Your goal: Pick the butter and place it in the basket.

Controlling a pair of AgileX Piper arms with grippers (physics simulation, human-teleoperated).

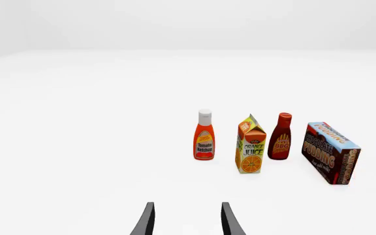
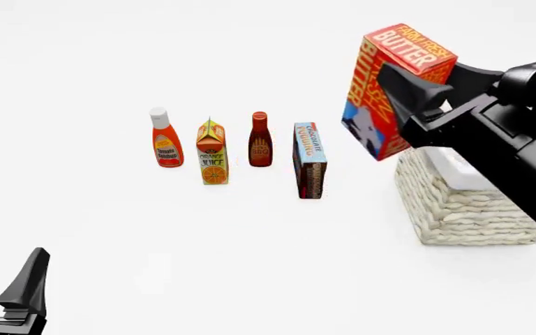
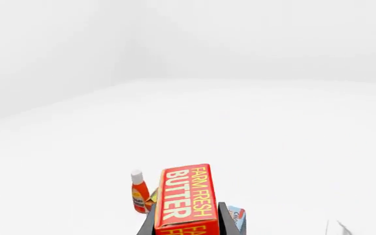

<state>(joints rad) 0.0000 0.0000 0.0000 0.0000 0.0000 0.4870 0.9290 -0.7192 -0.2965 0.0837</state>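
Closest to me, my left gripper is parked low over the tabletop with its fingers spread wide, nothing between them. My right gripper is up in the air, clamped on the butter, so the carton's off the tabletop and tilted, the "FARM FRESH BUTTER" face showing on top. It hangs to the left of the basket, not inside it. Farther out there's a row standing upright: chocolate pudding box, then BBQ sauce bottle, orange juice carton and ketchup bottle at the left end. All well apart from both grippers.
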